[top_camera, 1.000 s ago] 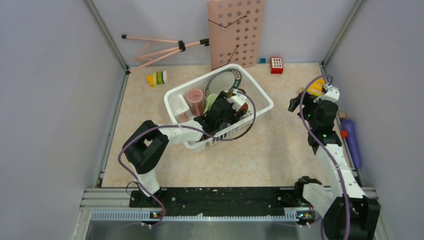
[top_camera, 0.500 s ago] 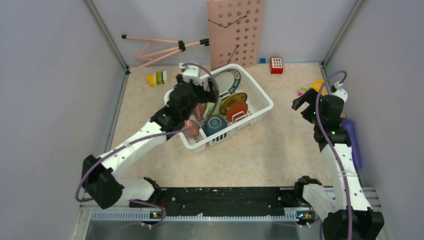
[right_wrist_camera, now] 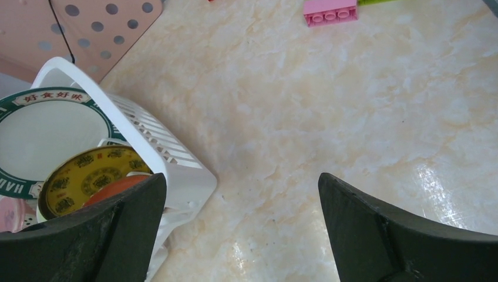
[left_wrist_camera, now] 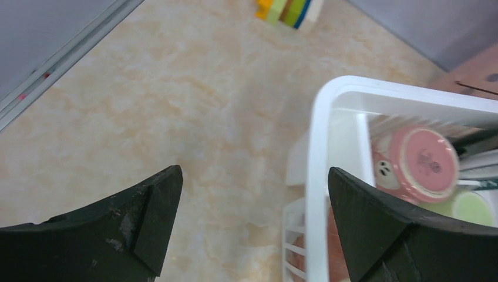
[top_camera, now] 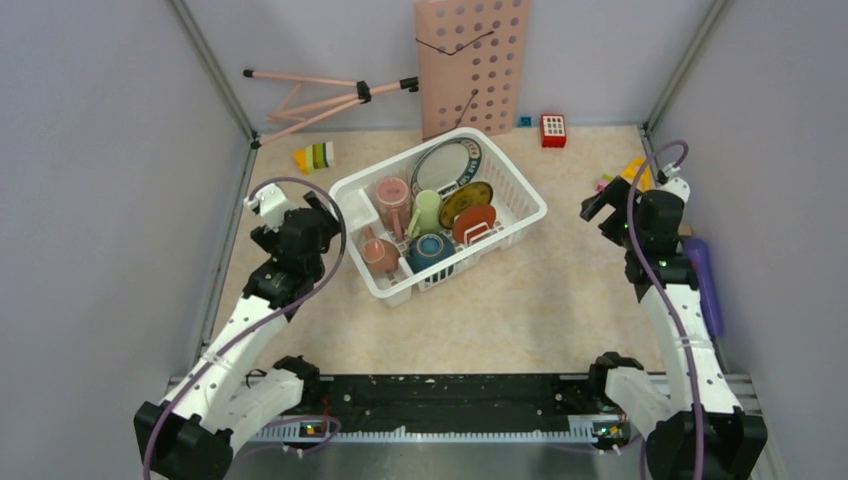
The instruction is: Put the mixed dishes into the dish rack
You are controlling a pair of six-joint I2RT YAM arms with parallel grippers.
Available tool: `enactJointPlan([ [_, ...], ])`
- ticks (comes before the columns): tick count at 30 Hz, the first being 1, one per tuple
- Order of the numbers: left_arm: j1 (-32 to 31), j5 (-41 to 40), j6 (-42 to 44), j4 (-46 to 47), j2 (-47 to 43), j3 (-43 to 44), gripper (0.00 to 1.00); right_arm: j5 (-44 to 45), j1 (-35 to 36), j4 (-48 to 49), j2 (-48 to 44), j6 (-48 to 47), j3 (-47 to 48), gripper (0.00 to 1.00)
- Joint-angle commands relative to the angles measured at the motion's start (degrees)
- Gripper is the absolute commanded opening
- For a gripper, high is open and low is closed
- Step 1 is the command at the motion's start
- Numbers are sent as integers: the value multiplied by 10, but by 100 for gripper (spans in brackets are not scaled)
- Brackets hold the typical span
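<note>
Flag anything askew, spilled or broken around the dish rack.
Nothing spilled or broken shows. Only the dish rack sits askew, turned diagonally to the edges of the table. Inside, the large plate, yellow plate and orange plate stand on edge; no dish lies outside.

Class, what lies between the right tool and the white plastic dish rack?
Only bare beige marbled tabletop, seen in the right wrist view, separates the right tool from the white plastic dish rack.

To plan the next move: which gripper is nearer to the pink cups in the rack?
Left. The left gripper is just outside the dish rack rim beside the pink cups; the right gripper is past the rack's opposite end.
</note>
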Motion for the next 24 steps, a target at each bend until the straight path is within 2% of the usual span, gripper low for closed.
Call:
enactJointPlan([
  [1,32,-49,-86,-59,-5,-21,98,-10,0,37,10,-13,-16,99],
  [8,53,-25,-90,-37,-31,-54,98,-4,0,54,11,-24,-38,99],
  [24,59,-17,-95,-40,-21,-45,98,-5,0,54,6,-34,-35,99],
])
